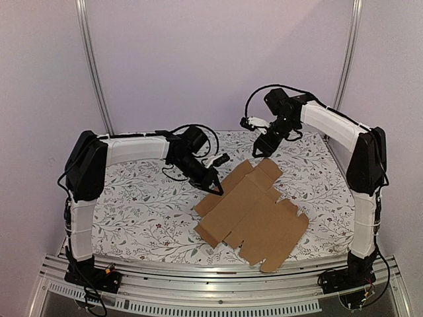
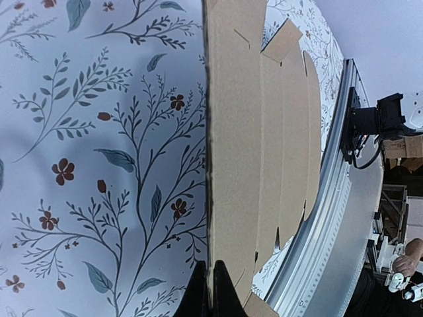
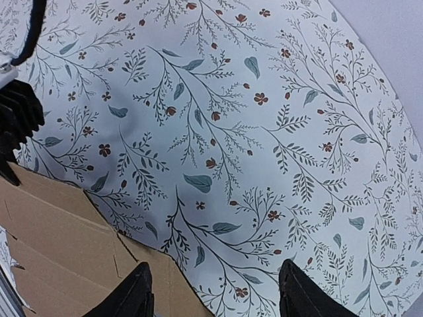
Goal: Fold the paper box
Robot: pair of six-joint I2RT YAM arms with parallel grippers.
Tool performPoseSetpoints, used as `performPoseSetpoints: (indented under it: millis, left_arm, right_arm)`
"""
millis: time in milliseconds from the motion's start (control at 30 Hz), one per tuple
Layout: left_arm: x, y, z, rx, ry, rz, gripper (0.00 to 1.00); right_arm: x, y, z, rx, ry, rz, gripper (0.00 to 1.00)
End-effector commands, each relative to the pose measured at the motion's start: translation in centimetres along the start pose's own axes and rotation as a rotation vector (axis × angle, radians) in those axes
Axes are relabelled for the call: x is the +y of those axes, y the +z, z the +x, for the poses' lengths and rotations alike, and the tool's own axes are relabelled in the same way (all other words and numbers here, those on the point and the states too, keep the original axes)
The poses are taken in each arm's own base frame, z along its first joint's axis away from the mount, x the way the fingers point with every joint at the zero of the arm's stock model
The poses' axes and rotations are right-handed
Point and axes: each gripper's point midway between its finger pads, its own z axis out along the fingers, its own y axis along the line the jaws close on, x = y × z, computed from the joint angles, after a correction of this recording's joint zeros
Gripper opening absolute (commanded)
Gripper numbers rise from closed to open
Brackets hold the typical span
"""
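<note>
The paper box [image 1: 254, 211] is a flat brown die-cut sheet lying slantwise on the floral cloth, right of centre. My left gripper [image 1: 217, 190] is at its left edge. In the left wrist view the fingertips [image 2: 200, 281] are pressed together with the edge of the sheet [image 2: 264, 165] running between them. My right gripper [image 1: 261, 148] hangs above the sheet's far corner. In the right wrist view it [image 3: 215, 277] is open, with only cloth and a corner of the cardboard [image 3: 59, 224] below and nothing between the fingers.
The floral cloth [image 1: 145, 205] covers the table. An aluminium rail [image 1: 211, 287] runs along the near edge, close to the sheet's near flaps. White walls and two metal posts [image 1: 96, 72] stand behind. The left arm's black wrist [image 3: 16, 119] shows at the left of the right wrist view.
</note>
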Motion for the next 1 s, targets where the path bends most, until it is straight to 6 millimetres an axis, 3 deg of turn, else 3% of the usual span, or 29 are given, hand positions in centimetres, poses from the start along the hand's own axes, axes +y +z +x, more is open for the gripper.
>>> performPoseSetpoints:
  millis: [0,167,500,967]
  left_arm:
    - [-1.7,-0.9,-0.1,-0.010,0.048,0.011,0.00]
    - [-1.7,-1.2,-0.4,-0.022,0.046,0.006,0.00]
    - [-1.2,-1.9,-1.5,-0.061,-0.006,0.031,0.00]
    - [-4.7,-2.5,-0.9,-0.076,0.117,0.098,0.00]
  right_arm:
    - [0.7,3.4,1.0,0.094,-0.051,0.023,0.64]
    - [3.3,4.3,0.8,0.109,-0.102,-0.050,0.64]
    - [8.0,2.9,1.1,0.070,-0.130,-0.204,0.69]
    - [8.8,5.3,-0.1,0.045,-0.056,-0.288,0.64]
